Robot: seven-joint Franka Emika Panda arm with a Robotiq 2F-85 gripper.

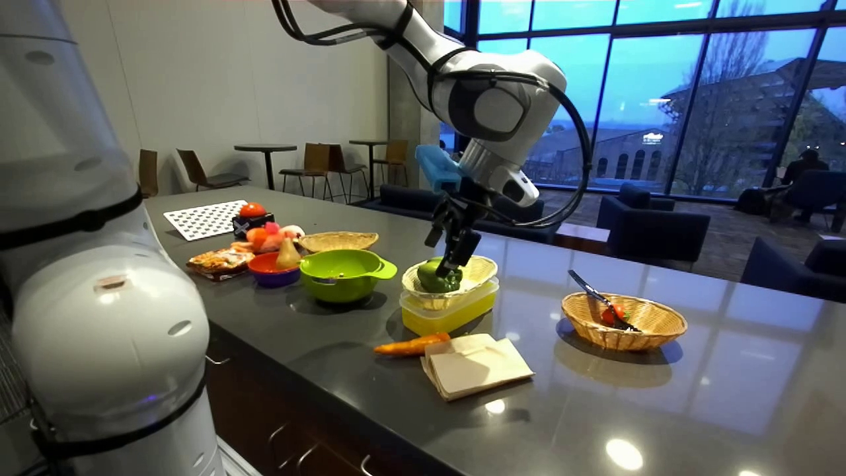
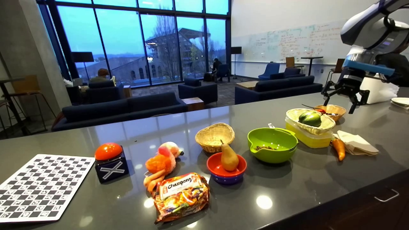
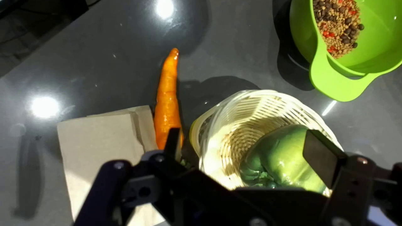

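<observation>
We see the black two-fingered gripper [image 2: 338, 108] hanging above the glossy dark grey counter [image 2: 294, 179], its jaws spread wide with nothing pinched between them. Nearest to it is a plump green bell pepper [image 3: 279, 153], lying in a round, pale woven basket [image 3: 230, 147]; in both exterior views that basket sits on a yellow plastic box [image 1: 449, 320]. We find the fingertips [image 2: 351, 110] higher than the pepper and apart from it in an exterior view, while in the wrist view the pepper shows closer to the finger on the right.

Left of the basket in the wrist view we have a long, tapering orange carrot [image 3: 168, 103], just beside a folded stack of beige paper [image 3: 97, 138] (whether the two touch, we cannot tell). Toward the right there stands a bright green plastic bowl [image 3: 377, 44] with a handle, small brown and red bits [image 3: 340, 28] inside.

In an exterior view we spot, right of the pepper, an oval tan wicker basket [image 1: 621, 340] with a black utensil [image 1: 588, 287] leaning on its rim. Left of the green bowl in an exterior view, a yellowish-brown pear [image 2: 230, 158] stands upright in a red bowl [image 2: 213, 166]; on its near left lies an orange printed packet [image 2: 182, 198], and farther left a red dome button [image 2: 108, 151] on a black box [image 2: 111, 171], beside a black-and-white checked board [image 2: 44, 188].
</observation>
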